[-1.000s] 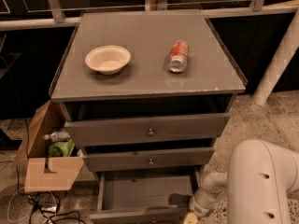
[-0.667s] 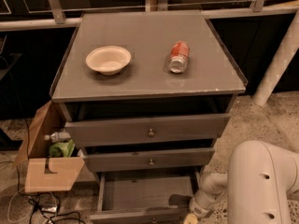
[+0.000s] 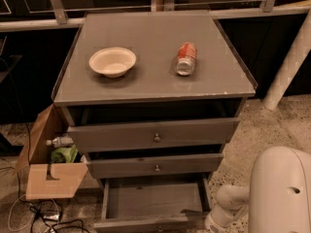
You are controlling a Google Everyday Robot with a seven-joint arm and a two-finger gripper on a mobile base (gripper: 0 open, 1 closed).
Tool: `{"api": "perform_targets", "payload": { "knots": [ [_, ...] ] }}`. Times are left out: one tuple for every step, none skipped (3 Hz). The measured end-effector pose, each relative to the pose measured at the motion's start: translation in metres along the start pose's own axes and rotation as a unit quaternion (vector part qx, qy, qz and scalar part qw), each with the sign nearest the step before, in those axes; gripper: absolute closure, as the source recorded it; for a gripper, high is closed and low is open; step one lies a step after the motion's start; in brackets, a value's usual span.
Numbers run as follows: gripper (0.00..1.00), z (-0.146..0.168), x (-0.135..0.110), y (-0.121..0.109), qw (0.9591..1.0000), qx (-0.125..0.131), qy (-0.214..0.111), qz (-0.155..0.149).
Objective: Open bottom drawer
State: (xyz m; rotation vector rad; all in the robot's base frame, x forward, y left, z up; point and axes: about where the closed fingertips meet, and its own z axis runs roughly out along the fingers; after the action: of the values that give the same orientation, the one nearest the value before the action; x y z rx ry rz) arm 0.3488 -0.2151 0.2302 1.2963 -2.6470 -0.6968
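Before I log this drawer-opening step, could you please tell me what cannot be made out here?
Camera view:
- End effector: low right of the slim grey bottom drawer, mostly cut off by the lower edge.
- Its front and knob: largely cut off by the same edge.
- Red-and-silver can on the grey cabinet top: label too small to read.
- Brown cardboard box: contents partly hidden by its wall.
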Motion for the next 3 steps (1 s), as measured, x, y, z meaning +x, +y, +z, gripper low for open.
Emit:
{"api": "perform_targets", "payload": {
  "knots": [
    [0.0,-0.015,-0.023,0.002,0.9992,0.017,-0.023,-0.027],
    [0.0,-0.035,-0.048,0.009,0.9958,0.039,-0.053,-0.063],
    [0.0,-0.036,-0.05,0.009,0.9956,0.039,-0.054,-0.065]
  ]
}}
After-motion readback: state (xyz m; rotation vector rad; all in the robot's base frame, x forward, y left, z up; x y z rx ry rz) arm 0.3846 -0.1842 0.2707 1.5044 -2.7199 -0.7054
